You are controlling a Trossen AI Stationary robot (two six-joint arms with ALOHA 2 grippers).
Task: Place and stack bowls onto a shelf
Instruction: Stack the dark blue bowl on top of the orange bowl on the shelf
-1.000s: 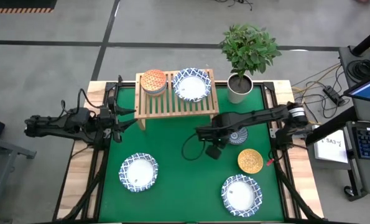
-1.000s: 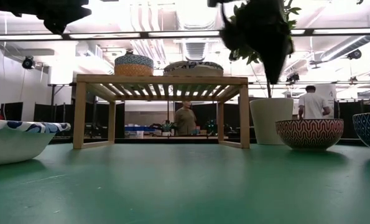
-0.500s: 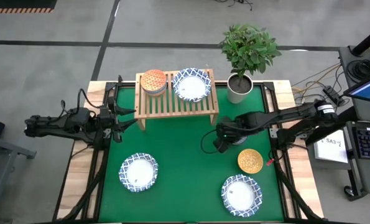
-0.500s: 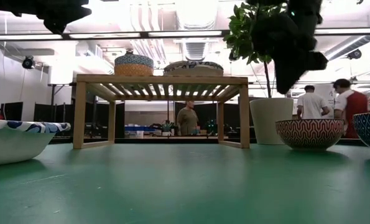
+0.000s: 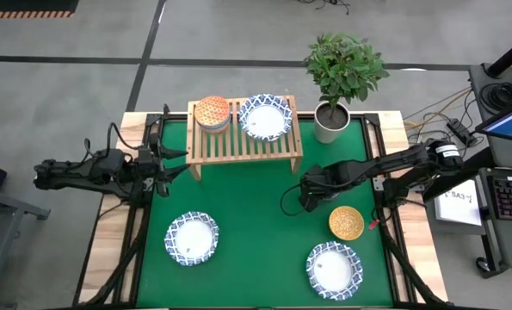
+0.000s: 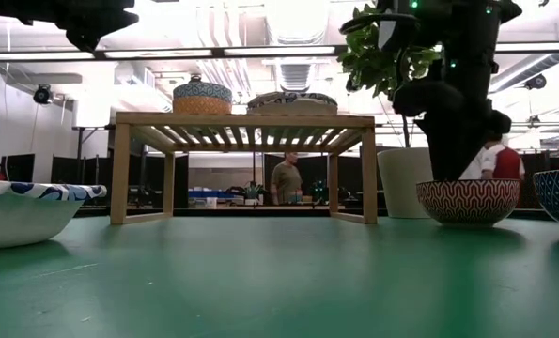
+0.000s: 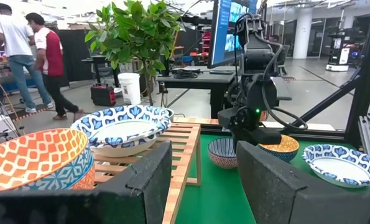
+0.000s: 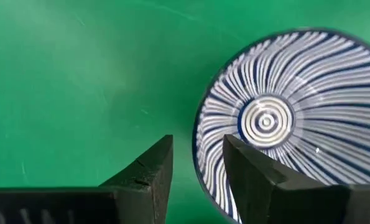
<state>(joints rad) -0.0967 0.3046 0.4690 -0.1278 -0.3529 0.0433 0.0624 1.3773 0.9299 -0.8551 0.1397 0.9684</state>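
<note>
The table [image 5: 264, 215] wore a smooth green mat, framed by pale wood. At its far edge stood the shelf [image 5: 243, 138], a low light-wood rack with a slatted top, carrying an orange-patterned bowl [image 5: 212, 112] stacked on another at the left and a wide white bowl with a blue patterned rim [image 5: 265, 116] beside it.

The right gripper [image 8: 196, 163] hung straight over the rim of a small bowl with blue-and-white radiating stripes [image 8: 290, 124], right of the shelf; its two dark, blocky fingers stood a little apart, one inside the rim and one outside, not yet pinching it. From overhead that bowl was almost wholly hidden under the arm, while the low view showed its outside [image 6: 467, 201] in a red and white zigzag pattern.

The left gripper [image 7: 203, 186] waited at the shelf's left end, fingers partly open and empty.

Nearer on the mat lay a golden yellow bowl [image 5: 346, 222] and two more blue-rimmed white bowls [image 5: 192, 238] [image 5: 333, 269]. A leafy plant in a white pot [image 5: 331, 122] stood at the far right corner. People showed in the room beyond.
</note>
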